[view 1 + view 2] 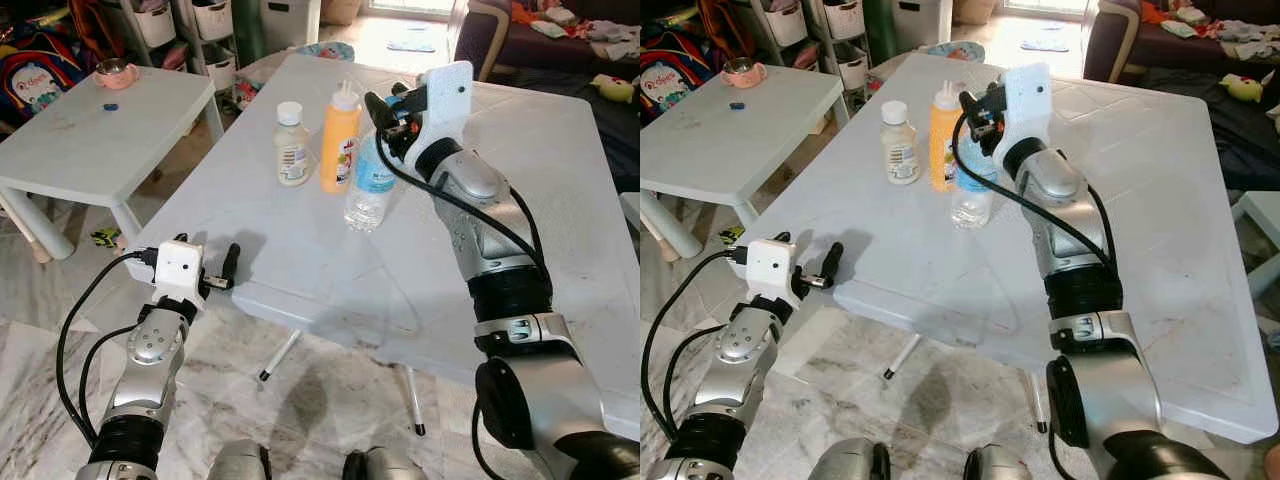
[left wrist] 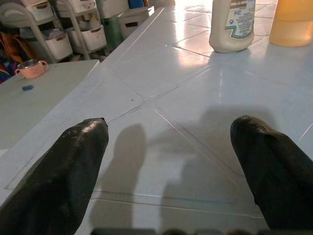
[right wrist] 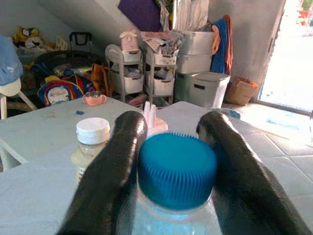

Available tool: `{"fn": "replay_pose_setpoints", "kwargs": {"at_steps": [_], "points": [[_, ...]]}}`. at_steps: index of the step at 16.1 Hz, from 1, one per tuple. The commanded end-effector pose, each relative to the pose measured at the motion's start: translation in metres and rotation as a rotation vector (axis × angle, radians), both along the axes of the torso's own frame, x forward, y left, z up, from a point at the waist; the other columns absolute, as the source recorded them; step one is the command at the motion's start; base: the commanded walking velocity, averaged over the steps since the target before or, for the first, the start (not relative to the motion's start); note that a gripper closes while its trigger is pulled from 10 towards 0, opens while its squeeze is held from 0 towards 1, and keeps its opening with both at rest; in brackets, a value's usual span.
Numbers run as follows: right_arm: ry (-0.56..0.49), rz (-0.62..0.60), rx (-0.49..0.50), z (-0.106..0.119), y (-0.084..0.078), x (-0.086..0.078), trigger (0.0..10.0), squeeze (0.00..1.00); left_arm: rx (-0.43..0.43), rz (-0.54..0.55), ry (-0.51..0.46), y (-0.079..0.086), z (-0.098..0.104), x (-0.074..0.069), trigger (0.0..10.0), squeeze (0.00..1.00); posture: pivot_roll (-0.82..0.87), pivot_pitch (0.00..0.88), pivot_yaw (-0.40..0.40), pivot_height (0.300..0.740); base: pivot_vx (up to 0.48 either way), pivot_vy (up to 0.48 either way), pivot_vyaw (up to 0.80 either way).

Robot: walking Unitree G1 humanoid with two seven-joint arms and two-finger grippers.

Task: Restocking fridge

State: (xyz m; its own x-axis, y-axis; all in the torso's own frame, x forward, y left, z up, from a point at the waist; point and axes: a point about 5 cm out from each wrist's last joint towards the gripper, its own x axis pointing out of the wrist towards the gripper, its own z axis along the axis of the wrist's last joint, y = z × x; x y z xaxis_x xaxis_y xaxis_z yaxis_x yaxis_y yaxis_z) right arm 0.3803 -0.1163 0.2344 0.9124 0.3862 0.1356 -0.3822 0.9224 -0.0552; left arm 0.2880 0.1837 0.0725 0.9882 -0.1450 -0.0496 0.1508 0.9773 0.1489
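Note:
A clear water bottle (image 1: pixel 366 195) with a blue cap (image 3: pixel 177 169) stands upright on the big white table (image 1: pixel 560 200). My right gripper (image 1: pixel 385 112) reaches over it from the right, its two black fingers (image 3: pixel 110 171) pressed against either side of the cap. Just left of it stand an orange squeeze bottle (image 1: pixel 340 140) and a small white-capped bottle (image 1: pixel 291 145). My left gripper (image 1: pixel 225 272) hovers low at the table's near left edge, open and holding nothing, with its fingers (image 2: pixel 73 161) pointing towards the bottles.
A low white side table (image 1: pixel 60 150) stands to the left with a pink cup (image 1: pixel 116 72) on it. Storage carts (image 1: pixel 215 40) line the back and a sofa (image 1: pixel 560 40) stands at the far right. Marble floor lies below the table's near edge.

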Motion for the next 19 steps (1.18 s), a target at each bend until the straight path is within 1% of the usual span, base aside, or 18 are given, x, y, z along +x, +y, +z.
{"fn": "replay_pose_setpoints", "kwargs": {"at_steps": [1,2,3,4,8,9,10,16,18,19], "points": [[0.057,-0.009,-0.001,-0.012,-0.002,0.0,10.0,1.0,0.006,-0.005,0.01,-0.001,0.0,0.001,10.0,0.0,0.01,0.008,0.005,0.74,0.0,0.0,0.0],[0.058,-0.012,-0.004,-0.012,-0.002,0.0,10.0,1.0,0.006,-0.006,0.011,-0.001,-0.001,0.0,10.0,0.0,0.01,0.008,0.005,0.74,0.0,0.0,0.0],[0.061,-0.013,-0.005,-0.012,-0.002,0.001,10.0,0.96,0.007,-0.007,0.012,-0.001,-0.001,0.0,10.0,0.0,0.01,0.009,0.005,0.74,0.0,0.0,0.0],[0.067,-0.013,-0.006,-0.014,-0.002,0.001,10.0,0.0,0.007,-0.008,0.013,-0.002,-0.001,0.0,10.0,0.0,0.01,0.009,0.005,0.74,0.0,0.0,0.0],[0.088,-0.015,-0.006,-0.018,-0.003,0.001,10.0,0.0,0.007,-0.009,0.015,-0.002,-0.001,0.0,10.0,0.0,0.01,0.013,0.006,0.74,0.0,0.0,0.0],[0.095,-0.01,0.001,-0.019,-0.003,0.001,5.8,0.0,0.007,-0.01,0.015,-0.002,-0.001,0.0,10.0,0.0,0.01,0.014,0.005,0.74,0.0,0.0,0.0],[0.11,-0.001,0.003,-0.022,-0.002,0.0,0.0,0.0,0.007,-0.013,0.016,-0.003,-0.001,0.0,10.0,0.0,0.01,0.015,0.005,0.74,0.0,0.0,0.0],[0.154,0.019,0.008,-0.028,-0.001,0.0,0.0,0.0,0.016,-0.007,0.02,-0.001,-0.001,0.001,10.0,0.0,0.01,0.026,0.01,0.74,0.0,0.0,0.0],[0.202,0.043,0.037,-0.033,0.0,-0.003,0.0,0.0,0.019,0.007,0.028,0.002,-0.002,0.0,10.0,0.0,0.01,0.03,0.015,0.74,0.0,0.0,0.0],[0.2,0.051,0.037,-0.034,0.0,-0.005,0.0,0.0,0.022,0.014,0.031,0.002,-0.002,0.0,10.0,0.0,0.0,0.03,0.021,0.74,0.0,0.0,0.0]]}}
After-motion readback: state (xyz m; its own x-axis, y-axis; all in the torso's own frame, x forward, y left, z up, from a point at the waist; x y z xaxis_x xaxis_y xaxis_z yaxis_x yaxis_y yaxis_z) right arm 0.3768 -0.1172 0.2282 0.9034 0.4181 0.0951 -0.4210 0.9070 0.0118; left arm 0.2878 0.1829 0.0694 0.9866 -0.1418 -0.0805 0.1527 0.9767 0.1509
